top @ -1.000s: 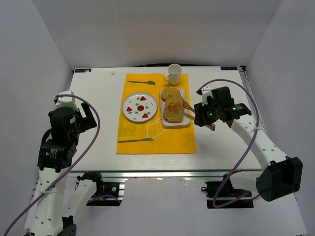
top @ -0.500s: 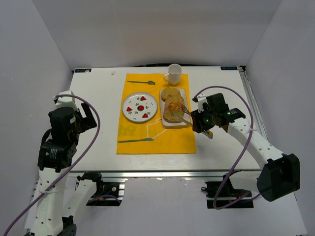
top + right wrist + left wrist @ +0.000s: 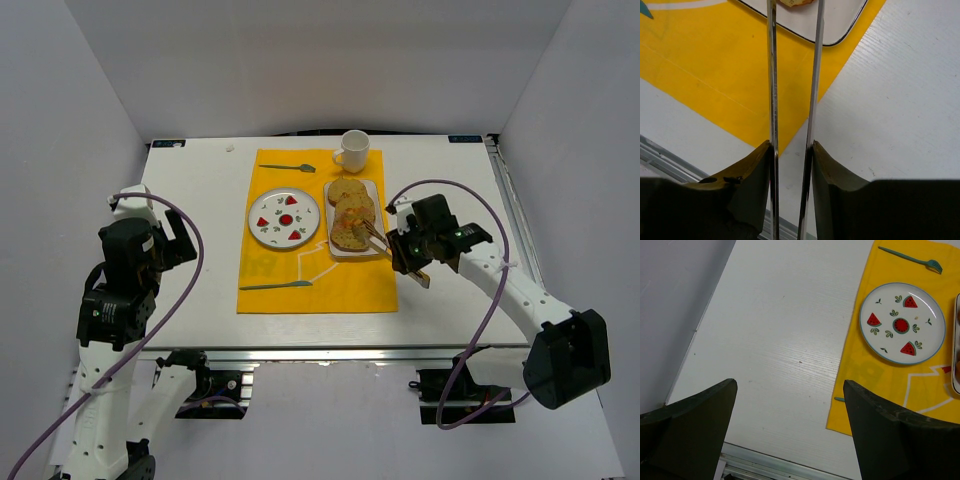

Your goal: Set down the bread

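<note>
Pinching tongs (image 3: 815,75) between its jaws, right gripper (image 3: 792,150) is holding their tips at the nearest bread (image 3: 350,237), which is lying on the tray (image 3: 378,250) at 3 o'clock from the plate (image 3: 284,217). Lift and placing are probably remaining. Left gripper (image 3: 790,405) is idling, jaws spread.

Mat (image 3: 300,290) on table (image 3: 190,180), centre. On mat: round plate (image 3: 270,232) left, tray (image 3: 356,253) just beside it, right. On tray, bread slices (image 3: 352,212) in a row, overlapping. Behind tray, cup (image 3: 352,150). Behind plate, fork (image 3: 287,167); before it, another utensil (image 3: 275,286), possibly a knife.
</note>
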Controlling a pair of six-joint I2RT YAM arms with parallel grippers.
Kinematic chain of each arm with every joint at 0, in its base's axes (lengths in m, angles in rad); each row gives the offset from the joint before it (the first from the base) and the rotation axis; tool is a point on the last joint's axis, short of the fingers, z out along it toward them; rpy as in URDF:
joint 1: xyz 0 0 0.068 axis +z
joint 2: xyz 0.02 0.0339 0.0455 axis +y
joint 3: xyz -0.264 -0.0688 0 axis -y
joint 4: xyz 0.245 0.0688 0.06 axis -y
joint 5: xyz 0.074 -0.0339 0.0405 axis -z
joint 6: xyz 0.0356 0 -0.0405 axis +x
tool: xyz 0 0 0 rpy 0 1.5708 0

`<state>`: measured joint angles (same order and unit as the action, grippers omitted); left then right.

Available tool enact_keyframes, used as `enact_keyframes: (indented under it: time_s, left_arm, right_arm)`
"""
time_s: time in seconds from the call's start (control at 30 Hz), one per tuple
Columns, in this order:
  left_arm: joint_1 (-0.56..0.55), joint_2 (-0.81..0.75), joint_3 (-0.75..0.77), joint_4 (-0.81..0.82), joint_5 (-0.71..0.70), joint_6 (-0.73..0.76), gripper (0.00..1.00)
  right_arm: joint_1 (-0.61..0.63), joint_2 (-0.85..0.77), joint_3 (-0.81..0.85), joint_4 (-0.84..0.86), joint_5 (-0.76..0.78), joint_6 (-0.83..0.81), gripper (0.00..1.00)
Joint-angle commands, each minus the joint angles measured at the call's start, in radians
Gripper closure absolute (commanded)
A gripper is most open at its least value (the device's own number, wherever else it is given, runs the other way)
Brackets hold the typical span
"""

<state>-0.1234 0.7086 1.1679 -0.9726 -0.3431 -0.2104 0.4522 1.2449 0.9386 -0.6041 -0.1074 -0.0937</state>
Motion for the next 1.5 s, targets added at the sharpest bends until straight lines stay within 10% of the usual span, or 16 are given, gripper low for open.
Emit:
enact_keyframes:
  time_s: [0.0, 0.4, 0.77, 1.47]
  left_arm:
    - [-0.001, -0.011, -0.005, -0.008, -0.007, 0.000, 0.02]
    - [-0.001, -0.023, -0.017, -0.009, -0.008, 0.002, 0.02]
    - [-0.001, -0.014, -0.014, 0.003, 0.000, -0.001, 0.02]
    - [-0.001, 0.026, 0.046, -0.008, -0.039, -0.003, 0.02]
  right_arm:
    - [0.019, -0.002, 0.012, -0.013, -0.021, -0.014, 0.60]
    - [0.029, -0.073, 0.097, -0.117, -0.006, 0.054, 1.00]
    - [0.046, -0.072, 0.318, -0.263, -0.106, 0.190, 1.00]
    - [0.217, 0.570, 0.667, -0.023, -0.193, 0.394, 1.00]
